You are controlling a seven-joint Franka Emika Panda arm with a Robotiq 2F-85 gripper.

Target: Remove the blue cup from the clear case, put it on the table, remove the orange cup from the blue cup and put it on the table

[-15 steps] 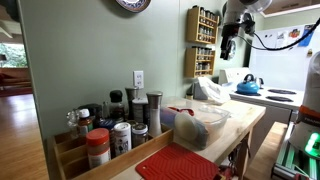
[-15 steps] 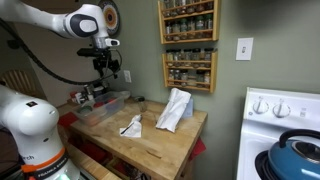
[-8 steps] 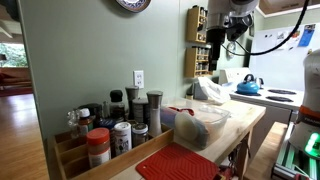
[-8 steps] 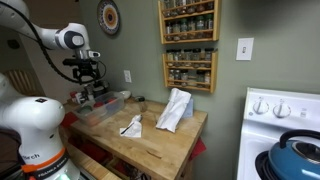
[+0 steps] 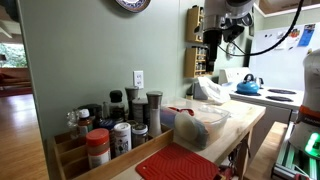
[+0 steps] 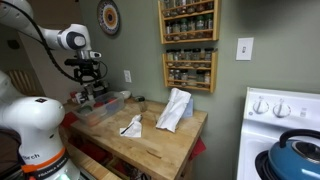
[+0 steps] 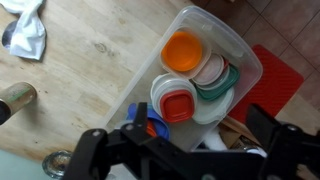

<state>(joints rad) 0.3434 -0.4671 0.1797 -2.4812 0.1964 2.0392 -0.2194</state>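
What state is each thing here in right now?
Pincer: open, holding nothing, above the clear case.
Clear case: open-topped, on the table, crowded with lids.
Orange cup: upright, inside the case.
White cloth: crumpled on the table.

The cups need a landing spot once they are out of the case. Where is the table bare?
Bare wood lies between the clear case and the crumpled white bag, and along the front edge of the table. Inside the case it is crowded: lids press against the orange cup.
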